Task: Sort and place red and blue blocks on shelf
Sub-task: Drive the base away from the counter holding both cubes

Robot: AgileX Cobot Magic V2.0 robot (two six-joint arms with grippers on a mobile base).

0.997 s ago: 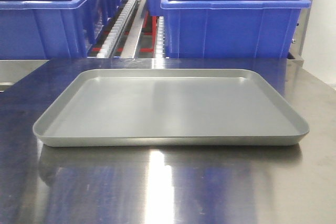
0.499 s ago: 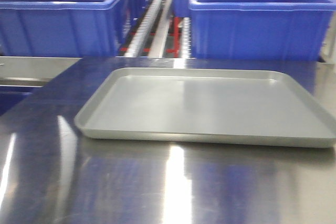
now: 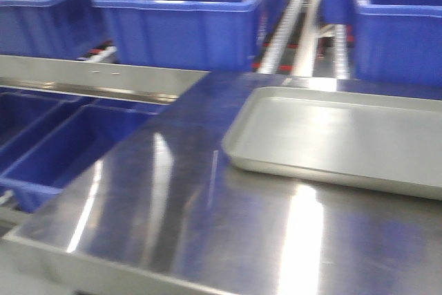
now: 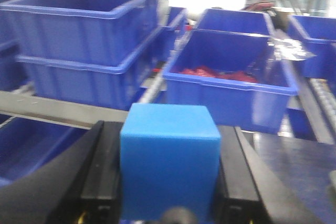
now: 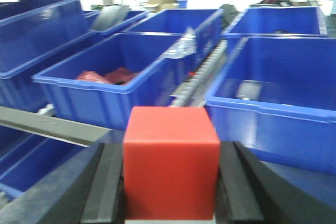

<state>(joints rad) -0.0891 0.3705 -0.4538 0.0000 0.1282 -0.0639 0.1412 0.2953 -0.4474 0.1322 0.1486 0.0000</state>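
In the left wrist view a bright blue block (image 4: 169, 166) fills the gap between the black fingers (image 4: 100, 182) of my left gripper (image 4: 168, 187), which is shut on it. The right wrist view shows a bright red block (image 5: 170, 163) clamped the same way between the fingers (image 5: 233, 187) of my right gripper (image 5: 170, 192). Both blocks are held above the steel table. Neither gripper nor block appears in the front view, where the grey tray (image 3: 242, 150) lies bare at the right. The shelf cannot be made out for certain.
Large blue bins (image 3: 179, 22) stand behind the steel table (image 3: 173, 212) on roller tracks (image 3: 286, 29); one holds red items (image 4: 220, 74). More blue bins (image 3: 62, 150) sit lower at the left, past the table's edge. A steel ledge (image 3: 90, 74) runs along the left.
The front view has swung to the left: the tray has slid from the centre to the right of the frame, and the table's left edge and lower bins have come into sight.
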